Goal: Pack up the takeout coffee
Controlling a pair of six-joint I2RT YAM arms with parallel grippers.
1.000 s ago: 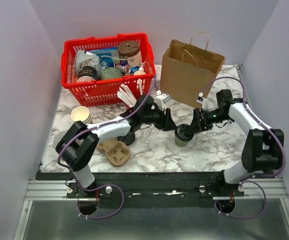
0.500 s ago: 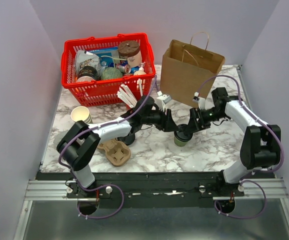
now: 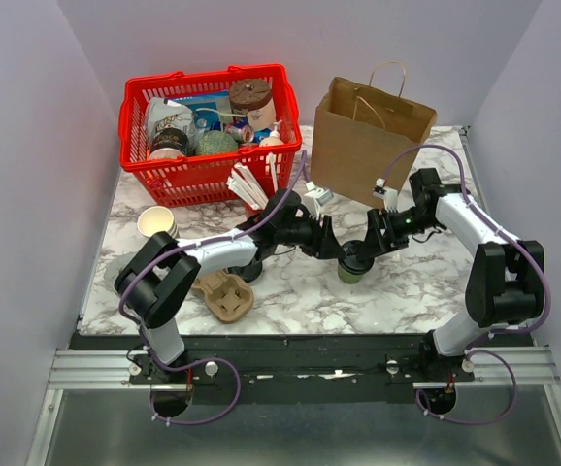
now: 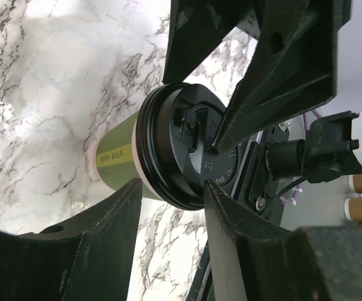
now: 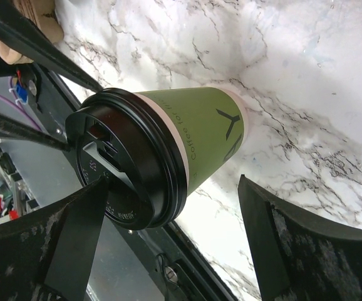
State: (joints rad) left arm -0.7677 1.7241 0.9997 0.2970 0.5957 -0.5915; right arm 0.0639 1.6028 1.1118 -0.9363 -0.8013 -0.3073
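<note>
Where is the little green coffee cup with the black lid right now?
In the top view, the takeout coffee stands on the marble table right of the middle, between the left gripper and right gripper, just in front of the brown paper bag.

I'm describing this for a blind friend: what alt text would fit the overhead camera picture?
Two robot arms meet over a small green paper cup with a black plastic lid at the middle of a marble table, left hand and right hand flanking it. Behind stand a red plastic basket of groceries and an open brown paper bag.
</note>
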